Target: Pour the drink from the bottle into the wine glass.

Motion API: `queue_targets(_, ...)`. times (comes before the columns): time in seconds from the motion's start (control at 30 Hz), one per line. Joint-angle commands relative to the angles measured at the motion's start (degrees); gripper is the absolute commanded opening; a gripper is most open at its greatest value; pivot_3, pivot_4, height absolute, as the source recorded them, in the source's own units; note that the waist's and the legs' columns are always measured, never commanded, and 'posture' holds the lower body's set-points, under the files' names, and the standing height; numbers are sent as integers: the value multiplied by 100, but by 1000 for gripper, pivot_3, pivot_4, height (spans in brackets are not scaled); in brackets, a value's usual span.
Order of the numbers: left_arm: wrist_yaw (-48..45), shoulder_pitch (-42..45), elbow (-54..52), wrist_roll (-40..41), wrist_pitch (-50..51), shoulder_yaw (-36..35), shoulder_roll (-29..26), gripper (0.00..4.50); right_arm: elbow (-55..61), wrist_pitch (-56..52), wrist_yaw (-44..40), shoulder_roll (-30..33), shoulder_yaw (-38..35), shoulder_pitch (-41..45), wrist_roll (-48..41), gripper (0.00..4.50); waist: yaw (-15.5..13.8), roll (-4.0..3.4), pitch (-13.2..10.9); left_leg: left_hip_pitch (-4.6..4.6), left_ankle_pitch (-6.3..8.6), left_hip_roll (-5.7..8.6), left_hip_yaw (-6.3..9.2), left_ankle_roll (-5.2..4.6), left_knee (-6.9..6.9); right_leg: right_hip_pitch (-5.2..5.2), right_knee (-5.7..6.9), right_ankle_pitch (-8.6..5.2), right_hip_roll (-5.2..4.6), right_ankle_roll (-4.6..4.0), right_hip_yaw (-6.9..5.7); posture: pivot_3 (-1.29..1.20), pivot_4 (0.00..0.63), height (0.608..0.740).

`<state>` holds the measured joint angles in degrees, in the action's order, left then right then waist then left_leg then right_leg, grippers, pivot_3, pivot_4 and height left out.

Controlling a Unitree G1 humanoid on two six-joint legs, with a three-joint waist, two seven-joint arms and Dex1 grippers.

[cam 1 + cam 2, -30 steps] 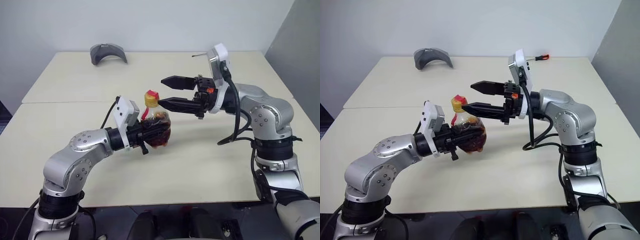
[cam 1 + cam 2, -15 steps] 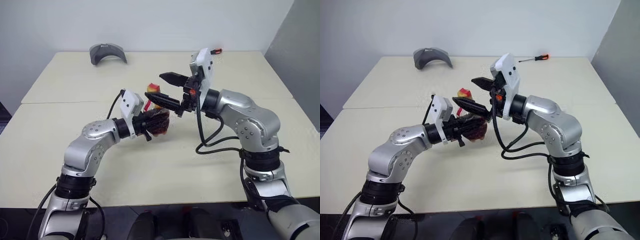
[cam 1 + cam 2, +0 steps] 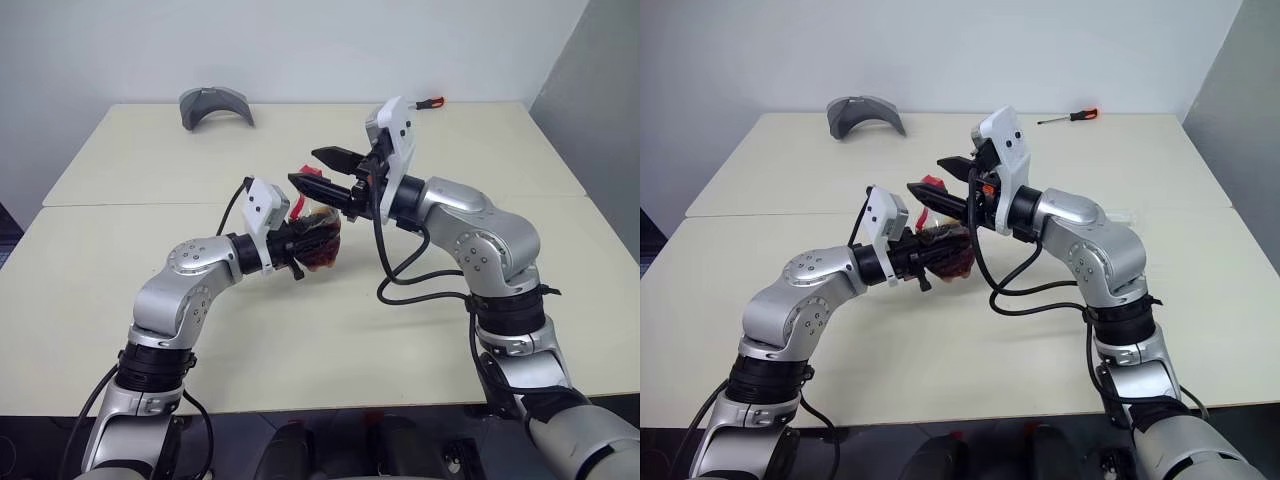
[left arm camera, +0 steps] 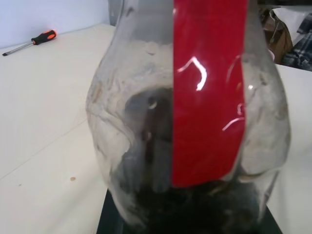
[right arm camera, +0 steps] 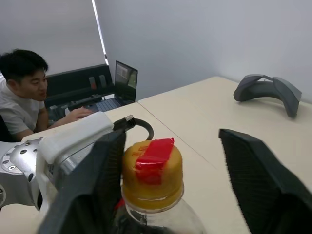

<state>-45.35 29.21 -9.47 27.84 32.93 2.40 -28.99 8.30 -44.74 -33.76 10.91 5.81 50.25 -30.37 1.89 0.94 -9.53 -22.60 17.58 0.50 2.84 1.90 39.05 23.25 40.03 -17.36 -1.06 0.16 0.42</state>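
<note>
two grippers meet above the table (image 3: 120,300). the left gripper (image 3: 312,243) squeezes the bottle (image 3: 318,236) of drink, held in the air. the right gripper (image 5: 170,161) sits spread around the yellow cap (image 5: 151,175). a crooked pinch could slip off the cap.

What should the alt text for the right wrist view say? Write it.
Two black fingers of the right gripper stand apart on either side of the bottle's yellow cap, which carries a red strip. Behind lie a cream table with a grey curved object, and a person at a laptop.
</note>
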Motion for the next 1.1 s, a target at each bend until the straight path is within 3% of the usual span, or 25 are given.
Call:
queue_targets(0.03, -25, 54, -242, 25, -129, -106, -6, 746, 26, 184, -29, 21, -114, 189, 9, 1835, 0, 0, 0, 0, 0, 0, 0, 0, 0, 0, 0, 0, 0, 0, 0, 0, 150, 740)
queue_targets(0.1, -23, 64, -237, 29, -126, -106, -6, 746, 1, 207, -82, 36, -111, 201, 28, 1224, -1, 0, 0, 0, 0, 0, 0, 0, 0, 0, 0, 0, 0, 0, 0, 0, 150, 740)
queue_targets(0.3, -59, 37, -443, 171, 0, -151, -46, 744, -133, 376, -707, 179, -45, 324, -92, 1221, -1, 0, 0, 0, 0, 0, 0, 0, 0, 0, 0, 0, 0, 0, 0, 0, 150, 740)
queue_targets(0.67, -291, -438, -1955, 1254, 878, -374, -484, 740, -1085, 630, -3597, 429, 237, 916, -808, 1221, 2, 0, 0, 0, 2, -1, 0, -3, 1, -1, -2, 0, 0, 0, 1, 0, 150, 740)
queue_targets(0.87, -62, -456, -2183, 1464, 1120, -507, -513, 739, -1668, 1053, -3842, 227, 313, 1133, -448, 1221, 1, 0, 0, 5, 2, -2, 2, -4, 0, -2, 2, 0, 0, 0, -1, 0, 150, 740)
queue_targets(1.1, 47, -503, -1955, 1197, 962, -471, -513, 739, -1786, 1128, -3438, 273, -15, 1114, -314, 3593, -4, 0, 0, 2, 0, -2, 2, 0, 0, -1, 0, 0, 0, -1, -1, 0, 150, 740)
